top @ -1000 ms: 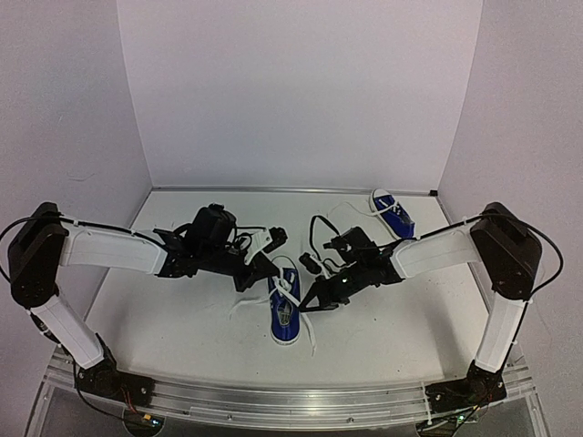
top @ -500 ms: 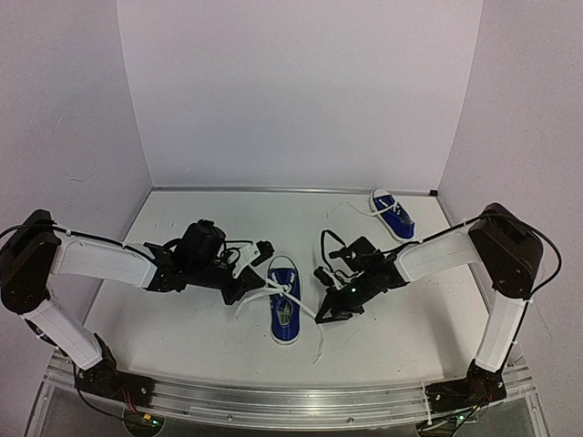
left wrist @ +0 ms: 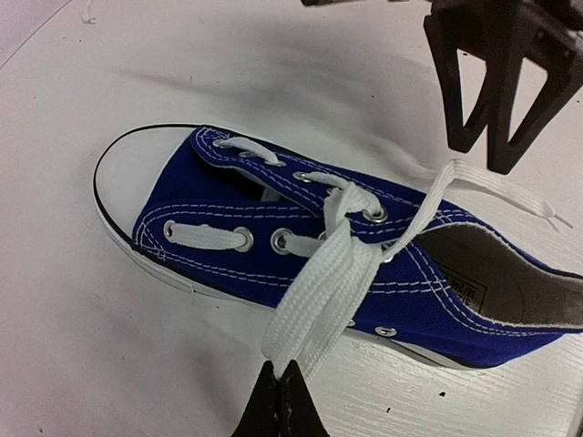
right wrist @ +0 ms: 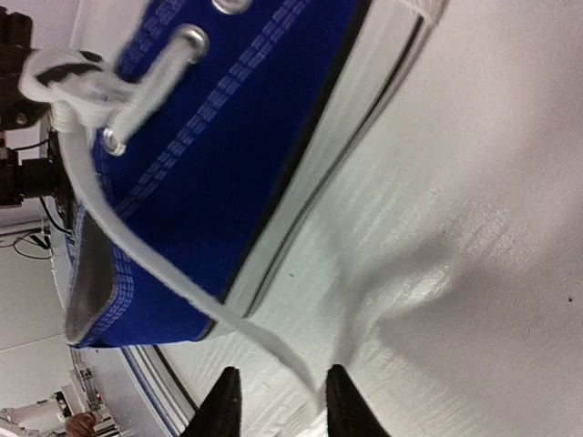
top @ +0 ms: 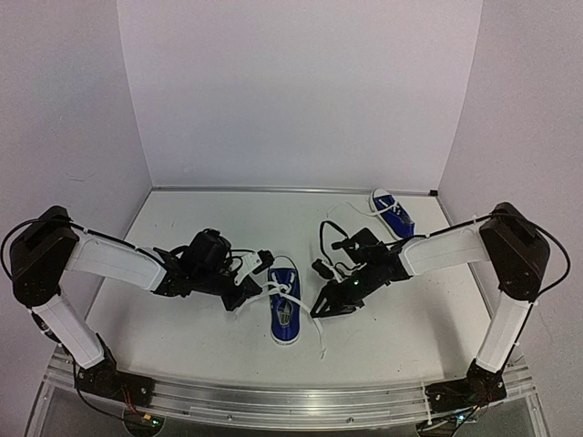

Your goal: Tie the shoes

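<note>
One of the shoes [top: 285,308], blue with a white toe cap, lies in the middle of the table with its toe pointing away. My left gripper [top: 246,293] sits just to its left. In the left wrist view the left gripper [left wrist: 281,375] is shut on a folded loop of white lace [left wrist: 328,273] that runs up from the blue shoe [left wrist: 301,241]. My right gripper [top: 321,308] sits at the shoe's right side. Its tips [right wrist: 278,401] stand open with the other lace end [right wrist: 264,341] lying loose between them. The second shoe [top: 393,215] rests at the back right.
White walls enclose the table [top: 182,319] at the back and both sides. A metal rail [top: 273,405] runs along the near edge. In the left wrist view the right gripper's black fingers [left wrist: 492,82] hang above the shoe's heel.
My right gripper has opened and let go of the lace end, which now lies slack. My left gripper has pulled its lace loop slightly left and nearer.
</note>
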